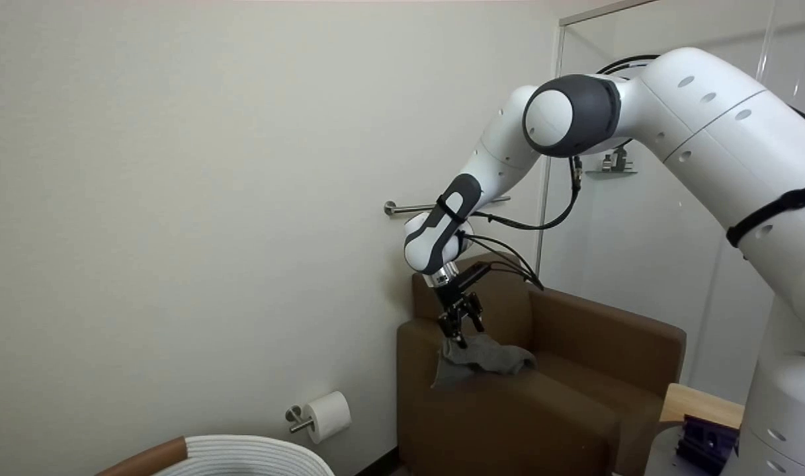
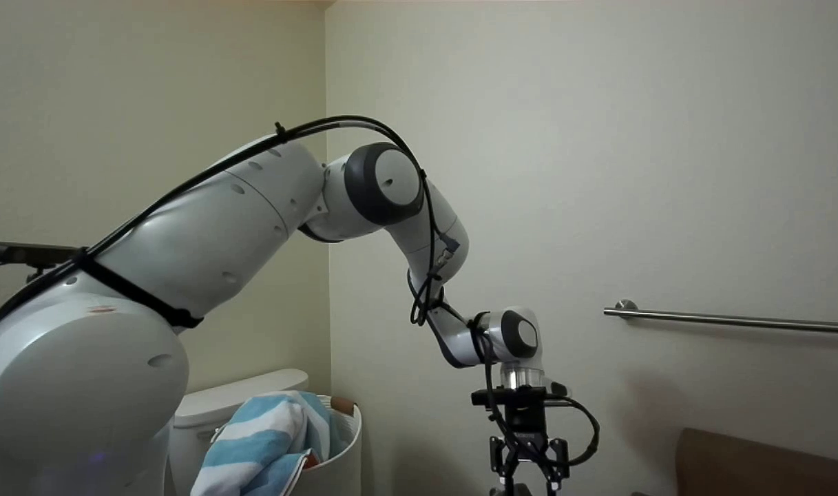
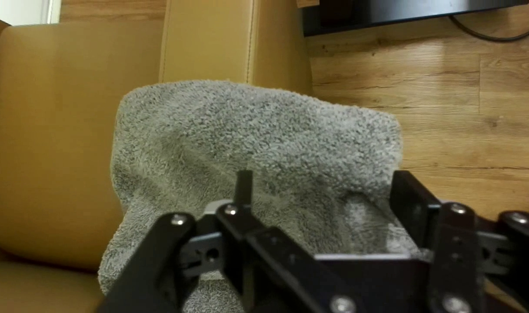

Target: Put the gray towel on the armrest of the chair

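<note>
The gray towel (image 1: 488, 356) lies crumpled over the near armrest (image 1: 514, 410) of the brown chair (image 1: 607, 320). In the wrist view the towel (image 3: 255, 130) spreads across the flat-topped armrest (image 3: 207, 43) and hangs past both sides, toward the seat and over the outer side. My gripper (image 1: 471, 336) is just above the towel, pointing down. In the wrist view the gripper (image 3: 321, 187) has its fingers wide apart, with towel visible beneath and between them. Whether the fingertips touch the cloth cannot be told. In an exterior view the gripper (image 2: 529, 486) is cut by the bottom edge.
A metal wall bar (image 2: 728, 319) is behind the chair. A toilet paper roll (image 1: 329, 416) is mounted on the wall beside it. A white basket (image 2: 339, 455) holds a blue-and-white striped towel (image 2: 260, 441). A black flat object (image 3: 403, 17) with a cable is on the wooden floor (image 3: 442, 139).
</note>
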